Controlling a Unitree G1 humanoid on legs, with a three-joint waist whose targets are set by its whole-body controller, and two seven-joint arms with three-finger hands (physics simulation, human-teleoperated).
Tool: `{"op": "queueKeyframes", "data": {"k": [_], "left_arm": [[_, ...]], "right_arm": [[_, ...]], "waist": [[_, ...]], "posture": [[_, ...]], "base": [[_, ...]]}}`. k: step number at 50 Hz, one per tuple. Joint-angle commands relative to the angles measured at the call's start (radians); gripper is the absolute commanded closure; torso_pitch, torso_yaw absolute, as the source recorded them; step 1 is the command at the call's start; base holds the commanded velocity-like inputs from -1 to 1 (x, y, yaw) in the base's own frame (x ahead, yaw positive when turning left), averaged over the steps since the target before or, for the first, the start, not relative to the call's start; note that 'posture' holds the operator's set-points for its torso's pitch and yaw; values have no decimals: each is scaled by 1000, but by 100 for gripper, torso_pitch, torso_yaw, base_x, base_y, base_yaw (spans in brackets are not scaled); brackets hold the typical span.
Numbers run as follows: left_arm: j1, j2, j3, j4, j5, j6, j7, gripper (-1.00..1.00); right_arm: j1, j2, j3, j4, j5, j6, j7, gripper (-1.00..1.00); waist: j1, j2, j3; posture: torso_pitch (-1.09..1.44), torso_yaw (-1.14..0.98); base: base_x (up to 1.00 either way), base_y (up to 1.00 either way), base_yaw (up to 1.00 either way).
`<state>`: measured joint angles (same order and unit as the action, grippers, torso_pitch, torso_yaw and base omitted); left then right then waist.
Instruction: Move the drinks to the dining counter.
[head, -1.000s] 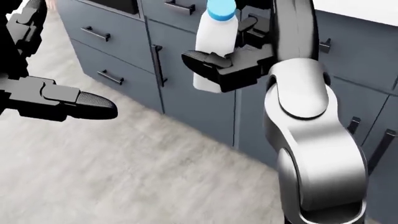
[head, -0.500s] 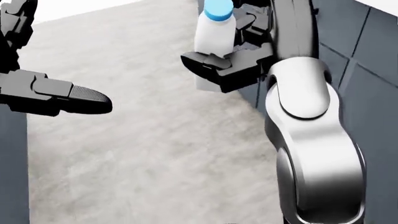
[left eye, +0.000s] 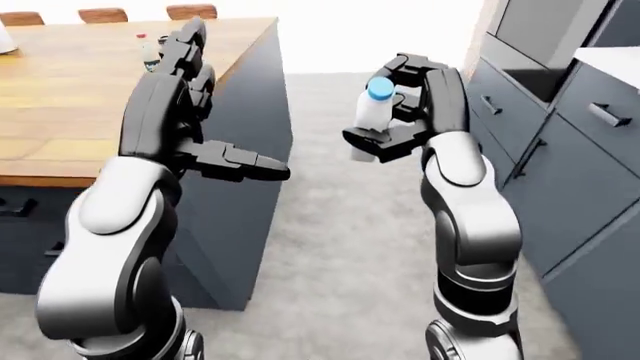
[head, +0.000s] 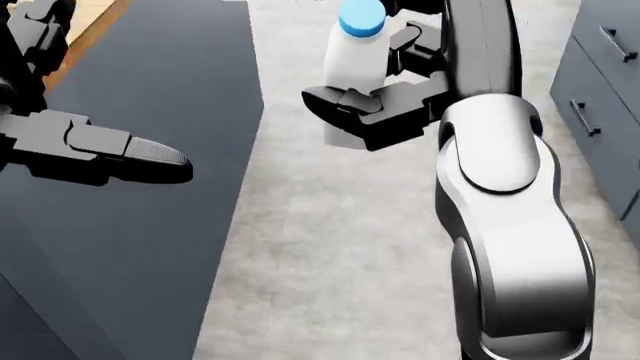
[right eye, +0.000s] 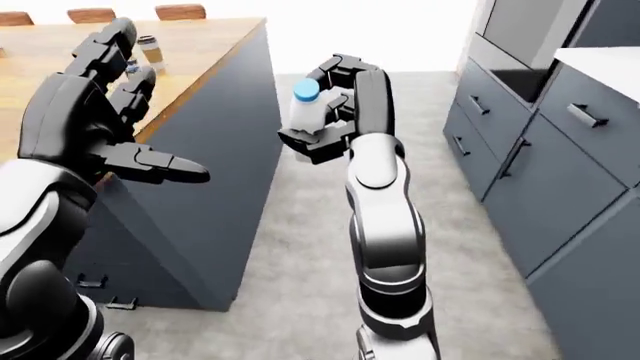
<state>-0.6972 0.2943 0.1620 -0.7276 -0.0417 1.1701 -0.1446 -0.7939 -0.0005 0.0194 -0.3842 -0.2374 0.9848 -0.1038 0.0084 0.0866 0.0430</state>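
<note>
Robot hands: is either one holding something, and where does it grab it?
The right hand holds a white bottle with a blue cap, fingers wrapped round its lower body. The left hand is open and empty.

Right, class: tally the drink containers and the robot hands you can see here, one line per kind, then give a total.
Bottles: 2 (white bottle in the right hand; small bottle on the wooden counter)
Cups: 1 (lidded cup on the counter)
Robot hands: 2 (left hand, right hand)
Total: 5
</note>
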Motion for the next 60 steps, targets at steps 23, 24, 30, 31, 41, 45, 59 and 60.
{"op": "queueKeyframes", "data": {"k": [23, 24, 30, 31, 41, 45, 59, 60], "left_arm": [[-48, 15, 11, -20, 12, 7, 5, -100], [-49, 15, 11, -19, 12, 6, 5, -100], [-63, 15, 7, -20, 15, 18, 6, -100], [-65, 16, 7, -20, 15, 19, 5, -100], [-77, 25, 22, -28, 6, 36, 0, -100], [-74, 31, 29, -29, 0, 34, 0, -100], [-86, 46, 37, -23, -13, 38, 7, -100], [-88, 47, 36, -24, -14, 41, 8, -100]], "right_arm": [[-71, -12, 8, -62, -11, 2, 38, 98], [-75, -14, 7, -67, -12, 9, 41, 98], [-90, -21, 1, -78, -13, 27, 52, 97], [-97, -21, 0, -84, -13, 35, 54, 97], [-166, -48, 8, -118, -29, 98, 68, 97], [-175, -40, 13, -124, -44, 106, 81, 97], [-179, -23, 10, -111, -57, 84, 94, 98], [-179, -23, 10, -108, -57, 82, 94, 98]], "waist": [[15, -114, -14], [14, -101, -14], [8, 30, -37], [15, -1, -23], [0, -49, -9], [13, -76, 10], [2, -100, -4], [-4, -88, -10]], "posture": [[0, 0], [0, 0], [0, 0], [0, 0], [0, 0], [0, 0], [0, 0], [0, 0]], "base": [[0, 0, 100], [0, 0, 100], [0, 0, 100], [0, 0, 100], [5, -7, 24], [44, -19, 0], [67, -2, 0], [67, 0, 0]]}}
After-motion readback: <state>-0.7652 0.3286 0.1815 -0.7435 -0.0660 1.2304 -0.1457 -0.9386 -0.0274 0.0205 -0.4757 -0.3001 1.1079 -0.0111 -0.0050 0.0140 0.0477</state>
